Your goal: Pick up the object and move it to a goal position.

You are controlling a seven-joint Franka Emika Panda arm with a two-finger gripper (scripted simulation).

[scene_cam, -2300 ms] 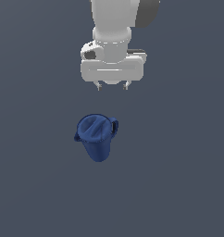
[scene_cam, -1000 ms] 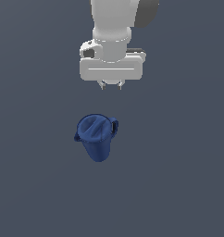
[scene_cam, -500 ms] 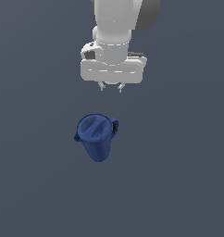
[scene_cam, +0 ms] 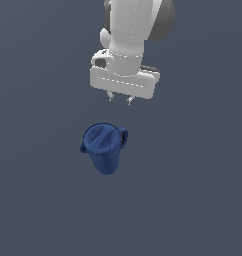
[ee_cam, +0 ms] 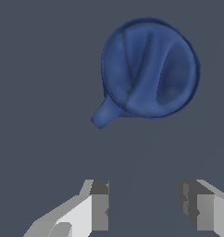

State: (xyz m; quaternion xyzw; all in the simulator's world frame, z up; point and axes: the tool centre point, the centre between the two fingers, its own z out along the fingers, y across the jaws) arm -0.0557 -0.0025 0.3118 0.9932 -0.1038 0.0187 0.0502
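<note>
A: Where is the pitcher (scene_cam: 104,147), and how far is the task?

B: In the exterior view the dark blue pitcher stands a little left of the middle of the frame, upright on the surface, with its spout (scene_cam: 84,148) toward the frame's left and its loop handle (scene_cam: 123,136) toward the right. The task is, I judge, only at its beginning: nothing is grasped and the pitcher is not lifted.

A: And the gripper (scene_cam: 119,98)?

B: It hangs above the pitcher, at the upper middle of the frame, well apart from it. In the wrist view its two fingers (ee_cam: 100,206) are spread with a clear gap between them, and nothing is in this gap. The pitcher's closed top sits in the upper right of that picture.

A: What is left, then?

B: Almost all: to come down, to close on the pitcher, to lift it and carry it. No goal mark is visible in either picture.

A: The surface and the room?

B: A plain dark grey floor (scene_cam: 38,200) fills both frames; no walls are visible.
</note>
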